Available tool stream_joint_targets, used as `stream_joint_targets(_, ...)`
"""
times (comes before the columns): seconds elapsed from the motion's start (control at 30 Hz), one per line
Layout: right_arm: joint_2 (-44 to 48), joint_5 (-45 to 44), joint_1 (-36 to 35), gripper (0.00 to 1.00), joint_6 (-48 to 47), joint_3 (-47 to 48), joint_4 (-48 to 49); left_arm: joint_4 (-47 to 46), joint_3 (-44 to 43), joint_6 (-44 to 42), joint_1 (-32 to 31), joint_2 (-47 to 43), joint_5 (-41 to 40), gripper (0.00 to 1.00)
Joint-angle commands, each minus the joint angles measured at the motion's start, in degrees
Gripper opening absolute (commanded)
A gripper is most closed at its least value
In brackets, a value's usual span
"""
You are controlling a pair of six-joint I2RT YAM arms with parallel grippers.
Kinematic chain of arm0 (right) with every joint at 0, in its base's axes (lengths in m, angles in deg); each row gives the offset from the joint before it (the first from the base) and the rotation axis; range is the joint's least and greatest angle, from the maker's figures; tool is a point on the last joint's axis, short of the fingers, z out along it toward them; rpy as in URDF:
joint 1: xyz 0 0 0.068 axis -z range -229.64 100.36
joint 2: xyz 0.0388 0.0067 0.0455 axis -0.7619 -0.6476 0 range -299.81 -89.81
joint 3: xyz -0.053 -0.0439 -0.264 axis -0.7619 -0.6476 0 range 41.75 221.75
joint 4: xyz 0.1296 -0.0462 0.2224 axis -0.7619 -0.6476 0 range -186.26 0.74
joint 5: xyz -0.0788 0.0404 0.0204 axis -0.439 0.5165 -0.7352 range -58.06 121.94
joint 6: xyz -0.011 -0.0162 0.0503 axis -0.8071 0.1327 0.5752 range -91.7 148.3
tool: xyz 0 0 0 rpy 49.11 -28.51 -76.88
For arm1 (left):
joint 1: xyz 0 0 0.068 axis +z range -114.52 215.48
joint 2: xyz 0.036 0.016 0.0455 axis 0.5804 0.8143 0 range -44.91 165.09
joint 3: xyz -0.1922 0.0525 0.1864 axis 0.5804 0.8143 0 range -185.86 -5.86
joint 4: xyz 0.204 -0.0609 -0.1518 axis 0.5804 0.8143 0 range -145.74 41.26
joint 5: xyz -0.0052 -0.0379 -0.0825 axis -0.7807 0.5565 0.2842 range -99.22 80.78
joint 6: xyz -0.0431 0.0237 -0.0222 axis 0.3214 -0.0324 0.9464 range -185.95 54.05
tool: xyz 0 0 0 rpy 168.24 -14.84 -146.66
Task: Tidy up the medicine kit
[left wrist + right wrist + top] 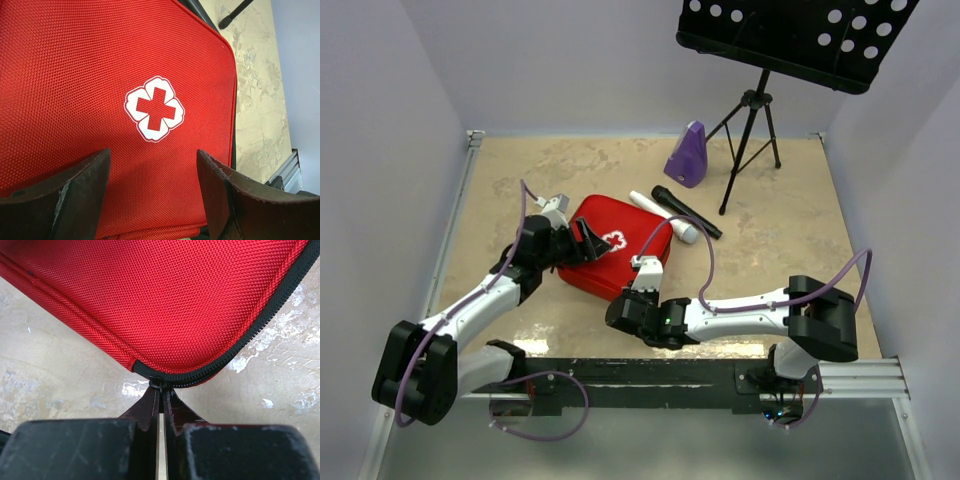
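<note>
One medicine kit (pixel 620 262), left hand (pixel 152 159) spread above, right hand (pixel 161 390) pinching zipper (pixel 200 376)

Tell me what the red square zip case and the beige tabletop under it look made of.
Red square zip case: woven synthetic fabric, probably nylon, matte; a fine basket-weave grain shows, and a black toothed zip edges it. Beige tabletop: mottled stone-look surface, faintly glossy; stone or laminate, cannot tell.

The left arm's black two-finger gripper (pixel 592 242) (pixel 152 152) is hovering with jaws spread wide; the right arm's black two-finger gripper (pixel 638 292) (pixel 161 391) is sitting low, jaws pinched tight together.
</note>
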Motion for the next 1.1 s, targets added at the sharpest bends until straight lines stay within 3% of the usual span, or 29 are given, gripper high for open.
stream_joint_targets(0.0,1.2,-4.3,0.5,0.00,-1.5,0.7,-1.0,9.9,-0.1,-0.9,-0.2,-1.3,-0.6,0.74)
stream_joint_targets(0.1,1.4,-4.8,-0.1,0.00,-4.5,1.1,-0.5,13.7,-1.0,0.3,-0.1,-4.3,-3.4,0.75)
stream_joint_targets(0.23,-1.3,-3.5,-0.5,0.00,-9.4,4.0,0.4,22.6,-0.9,4.9,-0.1,-14.3,-14.4,0.89)
stream_joint_targets(0.37,-5.9,-1.1,-1.5,0.00,-13.9,9.4,1.9,30.6,-0.9,9.5,0.1,-25.3,-20.1,0.94)
stream_joint_targets(0.5,-10.9,0.7,-2.6,0.00,-17.9,15.8,3.4,33.4,2.0,13.4,0.1,-30.3,-16.5,0.95)
stream_joint_targets(0.63,-12.6,1.6,-3.2,0.00,-20.5,20.0,3.4,32.2,5.6,14.1,0.0,-28.1,-12.5,0.95)
stream_joint_targets(0.83,-8.2,2.2,-3.3,0.00,-19.3,14.3,3.0,24.9,7.8,11.5,0.0,-22.2,-10.5,0.95)
stream_joint_targets(1.07,-2.8,2.9,-3.9,0.00,-16.2,6.9,1.5,18.8,3.5,7.0,0.1,-8.6,-16.0,0.81)
